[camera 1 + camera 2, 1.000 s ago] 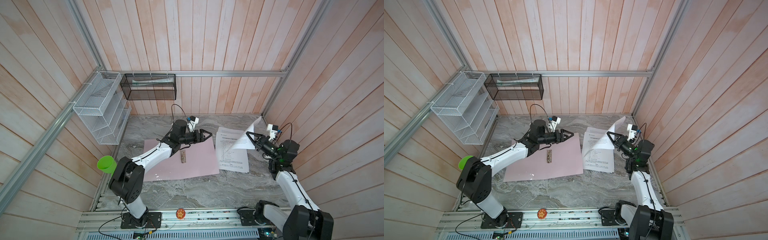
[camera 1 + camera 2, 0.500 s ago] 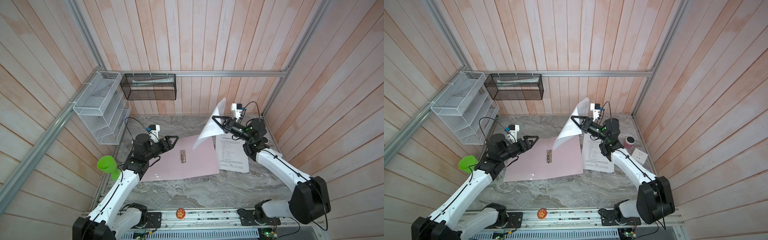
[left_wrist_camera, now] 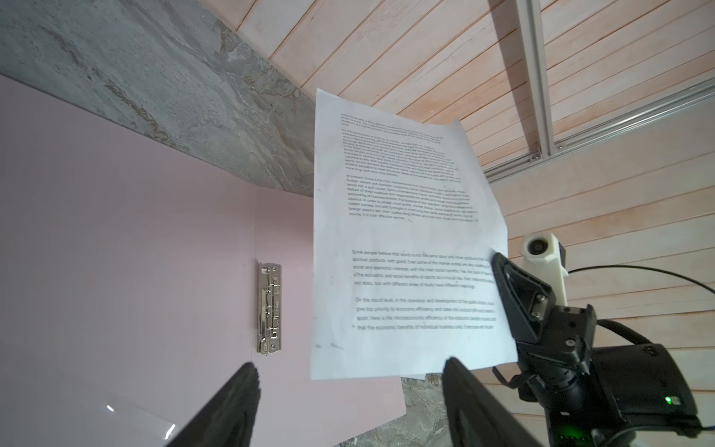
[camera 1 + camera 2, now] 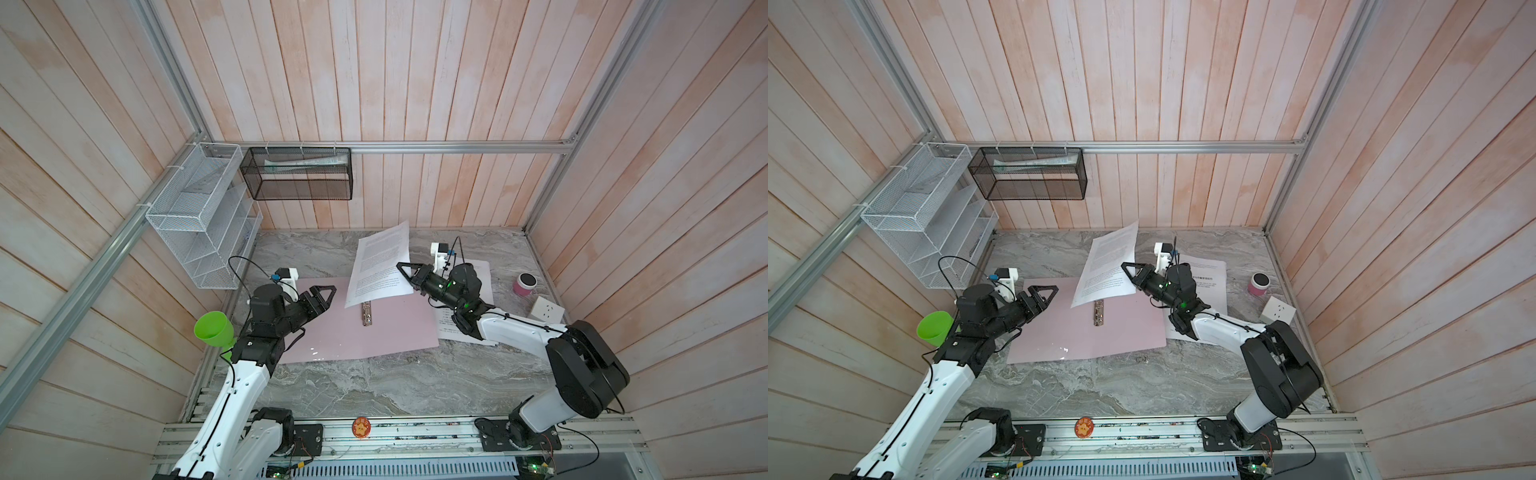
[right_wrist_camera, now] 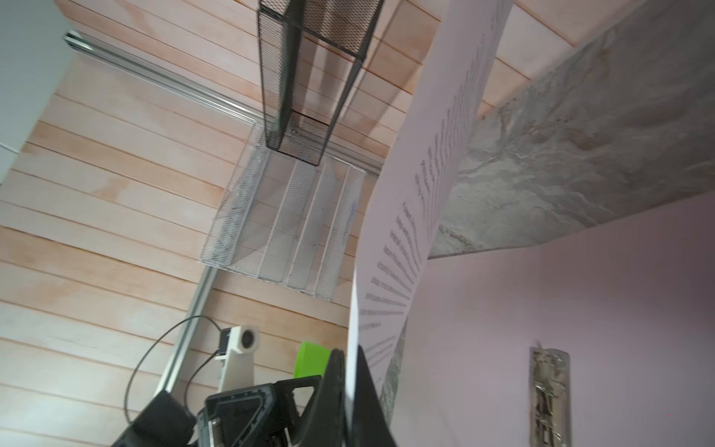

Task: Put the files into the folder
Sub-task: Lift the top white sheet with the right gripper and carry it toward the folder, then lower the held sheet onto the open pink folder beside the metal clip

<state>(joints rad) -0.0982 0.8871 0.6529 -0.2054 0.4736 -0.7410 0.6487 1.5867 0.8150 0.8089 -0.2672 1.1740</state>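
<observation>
Pale pink, the folder (image 4: 374, 332) lies open on the worktop (image 4: 374, 386); above its metal clip (image 4: 366, 314) the right pincer (image 4: 401, 267) is clamped shut on one edge of a sheet (image 4: 380, 266), with the other files (image 4: 1214, 274) beside the folder. The left pincer (image 4: 330, 297) hovers over the folder, wide open and empty. Held by one edge, the floppy sheet may curl, snag the clip or land askew.

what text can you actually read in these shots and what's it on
"Some people believe that sports is not the same": raised sheet, lower paragraph.
"At present, China is the most representative": same sheet, middle paragraph.
"On the micro level, in the operation and development": same sheet, last paragraph.
Its other lines: too blurred.
Heading on the sheet on the table: too small.
The orange badge: too small.
</observation>
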